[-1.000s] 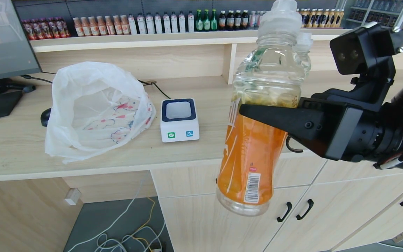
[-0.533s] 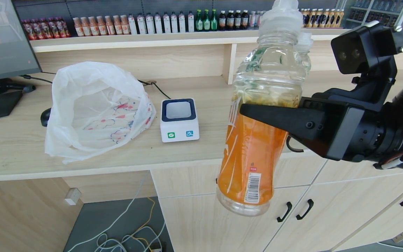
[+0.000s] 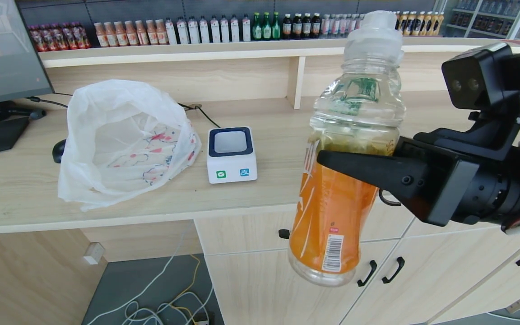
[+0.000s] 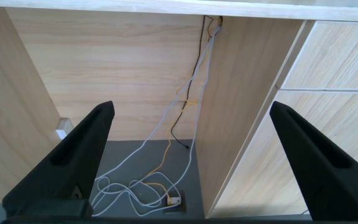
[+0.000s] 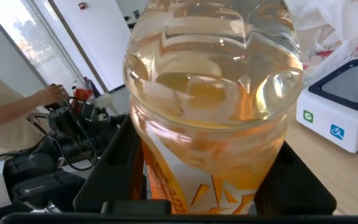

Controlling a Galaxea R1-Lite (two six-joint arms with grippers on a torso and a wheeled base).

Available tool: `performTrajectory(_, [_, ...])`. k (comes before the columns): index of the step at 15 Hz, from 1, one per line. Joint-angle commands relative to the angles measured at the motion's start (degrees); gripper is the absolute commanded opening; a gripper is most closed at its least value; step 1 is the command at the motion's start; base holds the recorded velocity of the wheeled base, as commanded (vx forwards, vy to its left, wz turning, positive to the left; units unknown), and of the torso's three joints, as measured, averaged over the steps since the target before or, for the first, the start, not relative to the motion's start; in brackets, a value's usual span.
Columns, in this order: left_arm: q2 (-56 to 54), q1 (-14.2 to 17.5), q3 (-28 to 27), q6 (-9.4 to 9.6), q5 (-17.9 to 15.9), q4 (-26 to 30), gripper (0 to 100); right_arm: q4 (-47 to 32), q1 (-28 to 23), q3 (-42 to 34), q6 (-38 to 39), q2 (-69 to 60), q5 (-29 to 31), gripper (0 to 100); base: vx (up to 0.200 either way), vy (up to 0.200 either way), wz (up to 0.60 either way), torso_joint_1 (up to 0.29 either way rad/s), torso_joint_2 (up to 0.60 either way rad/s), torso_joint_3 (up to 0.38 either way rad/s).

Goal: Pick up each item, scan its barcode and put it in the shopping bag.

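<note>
A clear bottle (image 3: 345, 180) with an orange label and a white cap hangs upright in the air in front of the counter, its barcode (image 3: 332, 246) facing me near its base. My right gripper (image 3: 355, 164) is shut on the bottle (image 5: 213, 118) around its middle. A white barcode scanner (image 3: 232, 154) with a dark-rimmed window sits on the wooden counter (image 3: 16, 189), and the scanner (image 5: 347, 109) shows beyond the bottle in the right wrist view. The open white shopping bag (image 3: 120, 140) stands left of the scanner. My left gripper (image 4: 191, 158) hangs open below the counter, with nothing between its fingers.
A monitor (image 3: 5, 49) and a black handheld scanner (image 3: 11, 112) stand at the counter's far left. Drink bottles line the back shelf (image 3: 197, 31). Cupboard doors with black handles (image 3: 382, 271) sit under the counter. Loose cables (image 4: 148, 180) lie on the floor in the open bay.
My right gripper has moved the bottle a little down and to the right. The bag and the scanner have stayed in place.
</note>
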State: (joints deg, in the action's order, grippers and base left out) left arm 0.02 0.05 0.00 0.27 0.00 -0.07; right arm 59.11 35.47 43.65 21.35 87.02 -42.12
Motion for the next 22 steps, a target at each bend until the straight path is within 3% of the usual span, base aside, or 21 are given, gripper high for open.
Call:
performTrajectory(1, [-0.02, 0.04, 0.0, 0.0, 0.0, -0.01, 100, 0.04, 0.03, -1.12, -0.96, -0.44, 1.6, 0, 0.0, 0.0, 0.0, 0.0, 0.0, 0.0])
performTrajectory(5, [-0.02, 0.04, 0.0, 0.0, 0.0, -0.01, 100, -0.05, -0.05, -5.42, -7.55, -2.47, 7.58, 0, 0.0, 0.0, 0.0, 0.0, 0.0, 0.0])
performTrajectory(8, [-0.02, 0.04, 0.0, 0.0, 0.0, -0.01, 100, 0.04, -0.14, -8.23, -10.45, -3.61, 15.66, 0, 0.0, 0.0, 0.0, 0.0, 0.0, 0.0])
performTrajectory(9, [-0.02, 0.04, 0.0, 0.0, 0.0, -0.01, 100, 0.04, -0.14, -9.11, -11.5, -4.93, 21.2, 0, 0.0, 0.0, 0.0, 0.0, 0.0, 0.0])
performTrajectory(18, [-0.02, 0.04, 0.0, 0.0, 0.0, -0.01, 100, 0.3, 0.03, -9.55, -22.93, -8.0, 45.11, 0, 0.0, 0.0, 0.0, 0.0, 0.0, 0.0])
performTrajectory(22, [-0.02, 0.04, 0.0, 0.0, 0.0, -0.01, 100, 2.32, -0.05, -9.82, -26.36, -7.65, 51.35, 0, 0.0, 0.0, 0.0, 0.0, 0.0, 0.0])
